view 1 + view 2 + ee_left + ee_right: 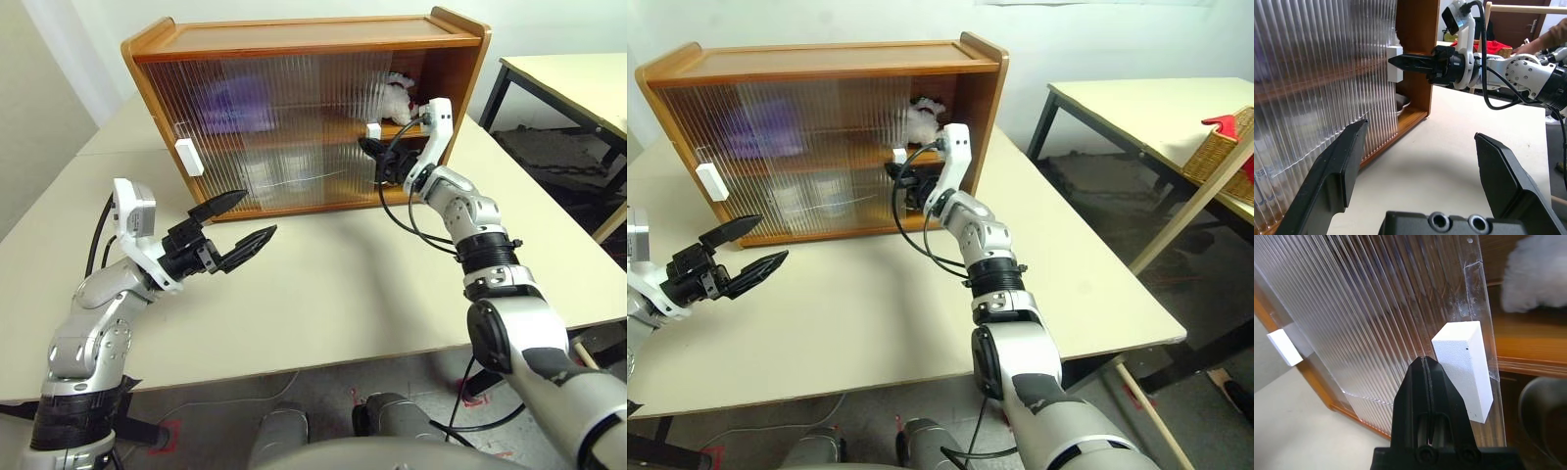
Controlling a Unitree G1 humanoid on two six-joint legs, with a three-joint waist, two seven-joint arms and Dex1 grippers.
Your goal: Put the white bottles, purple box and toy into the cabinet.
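Pale tabletop (pixel 323 294) carries the cabinet (pixel 294 39). Left gripper (pixel 231 227) hovers spread and empty. Behind the ribbed doors sit the purple box (pixel 235 103) and, dimly, white bottles (pixel 263 174); the toy (pixel 397 98) sits in the open gap. Right gripper (pixel 368 147), pressed together, meets the door handle (pixel 1464 367), so only closing seems left. The left wrist view reveals a metal dish (pixel 1402 103) inside.

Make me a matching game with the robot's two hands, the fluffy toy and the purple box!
Things:
1. left gripper
2. right gripper
3. toy
4. purple box

States:
A. behind the ribbed door, upper shelf
B. jaws wide open above the table
C. jaws shut, tip at the white door handle
D. in the cabinet's open right end, upper shelf

Pairs: 1-B, 2-C, 3-D, 4-A
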